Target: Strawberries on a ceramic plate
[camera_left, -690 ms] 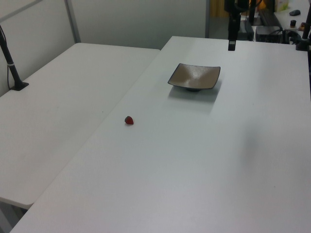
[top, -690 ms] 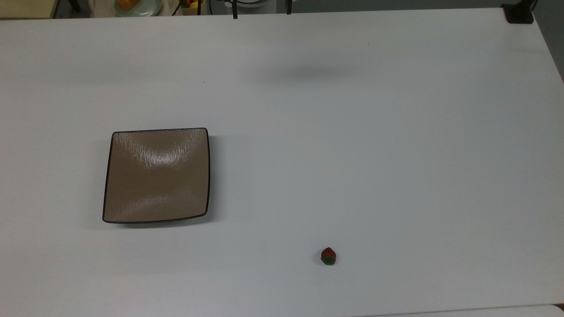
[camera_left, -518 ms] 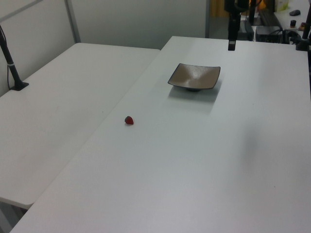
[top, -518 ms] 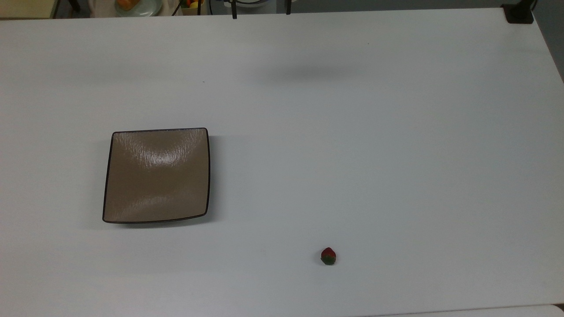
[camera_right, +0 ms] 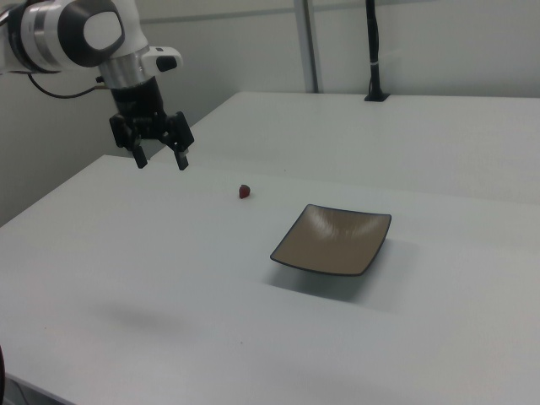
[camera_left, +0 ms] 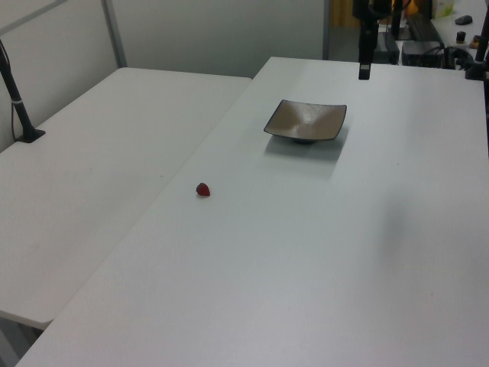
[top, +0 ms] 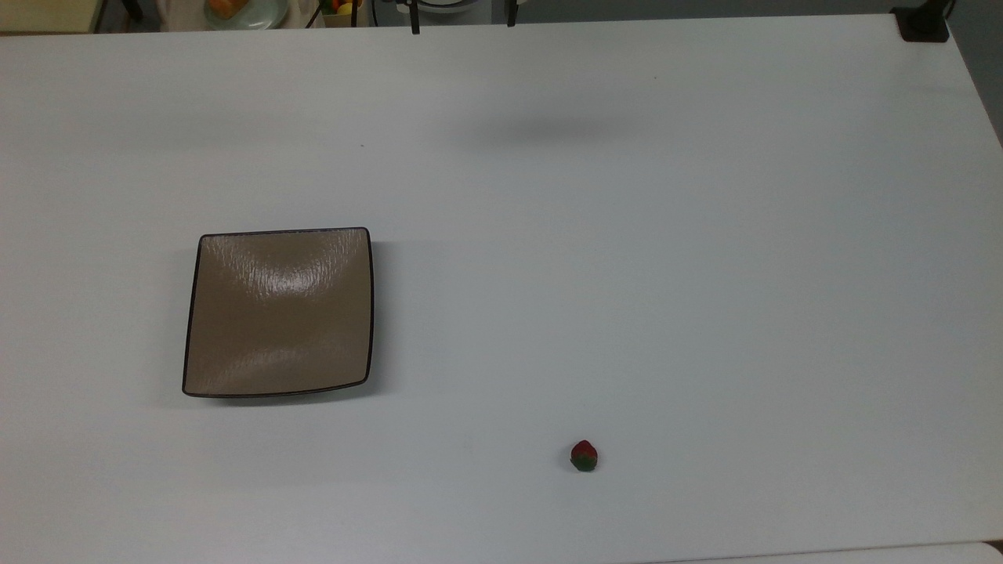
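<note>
A small red strawberry [top: 584, 455] with a green cap lies alone on the white table, near the top view's bottom edge; I also find the strawberry [camera_left: 202, 189] in the left view and the strawberry [camera_right: 244, 191] in the right view. The square tan-brown ceramic plate [top: 279, 312] sits bare at the top view's left, and the plate [camera_left: 306, 121] and plate [camera_right: 333, 239] show in the side views too. My gripper [camera_right: 160, 160] hangs open high above the table at the right view's upper left, well apart from both, with nothing between its fingers.
The white table [top: 627, 235] spans the top view; a second white table [camera_left: 99, 153] adjoins it in the left view. A black post base [top: 923, 23] stands at the top view's far right corner. A round pale dish with orange food [top: 243, 11] lies beyond the far edge.
</note>
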Controlling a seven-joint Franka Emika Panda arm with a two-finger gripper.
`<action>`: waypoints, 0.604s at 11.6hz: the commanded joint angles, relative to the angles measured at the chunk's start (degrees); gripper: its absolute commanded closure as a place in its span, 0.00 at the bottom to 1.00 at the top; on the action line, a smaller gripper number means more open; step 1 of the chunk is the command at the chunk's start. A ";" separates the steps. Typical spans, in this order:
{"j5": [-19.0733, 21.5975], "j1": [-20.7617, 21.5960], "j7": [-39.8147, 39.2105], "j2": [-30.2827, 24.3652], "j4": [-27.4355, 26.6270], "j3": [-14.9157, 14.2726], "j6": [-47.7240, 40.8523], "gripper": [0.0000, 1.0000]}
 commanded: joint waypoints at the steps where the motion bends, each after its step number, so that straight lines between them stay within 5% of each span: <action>1: 3.04 1.56 0.31 0.09 -1.05 -1.32 3.14 0.00; 7: 6.66 2.44 0.21 6.67 1.14 -2.29 16.33 0.00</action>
